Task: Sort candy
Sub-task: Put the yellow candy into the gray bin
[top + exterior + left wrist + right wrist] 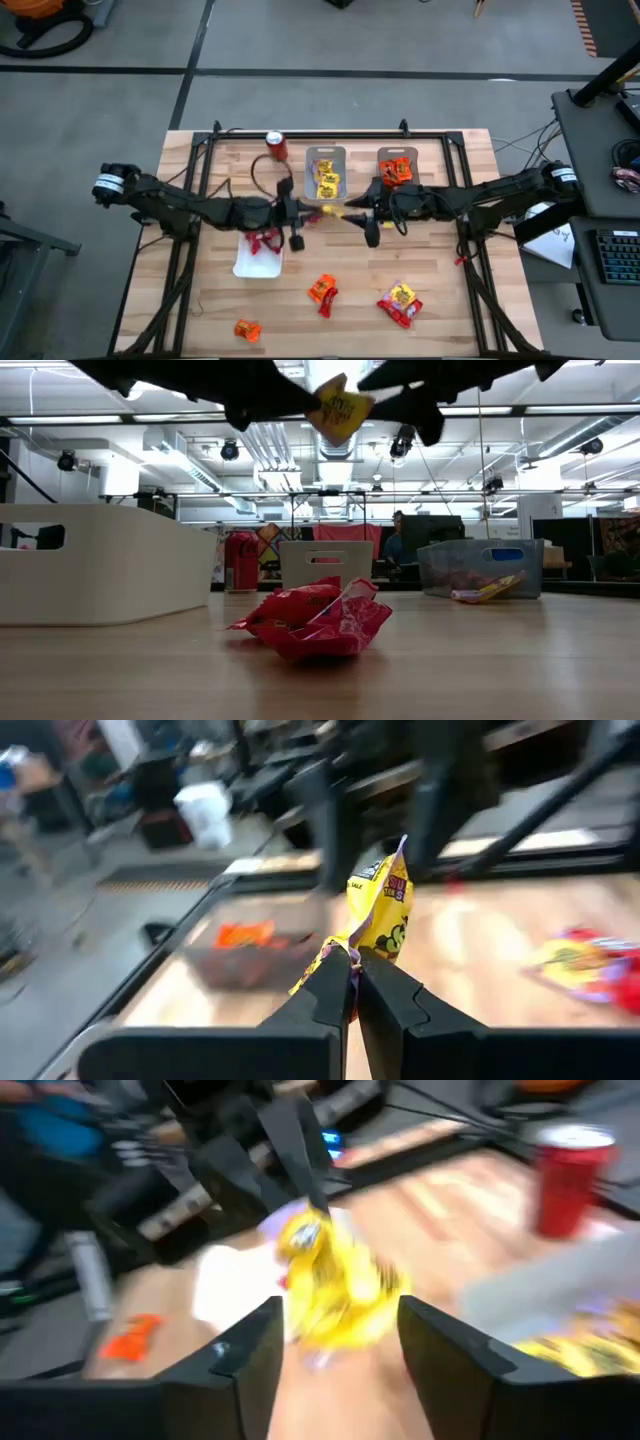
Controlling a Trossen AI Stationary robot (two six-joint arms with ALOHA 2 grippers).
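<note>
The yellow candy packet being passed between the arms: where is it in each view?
High: yellow candy packet mid-table between both grippers.
Low: top centre, in the air.
Left wrist: centre, pinched by left gripper.
Right wrist: centre, between open right gripper fingers.
Shared landmark: red soda can.

open-plan lab: exposed ceiling ducts, workstations.

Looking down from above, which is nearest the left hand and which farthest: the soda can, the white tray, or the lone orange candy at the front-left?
From the left hand:
1. White tray, just front-left.
2. Soda can, at the back.
3. Orange candy, front edge.
</note>
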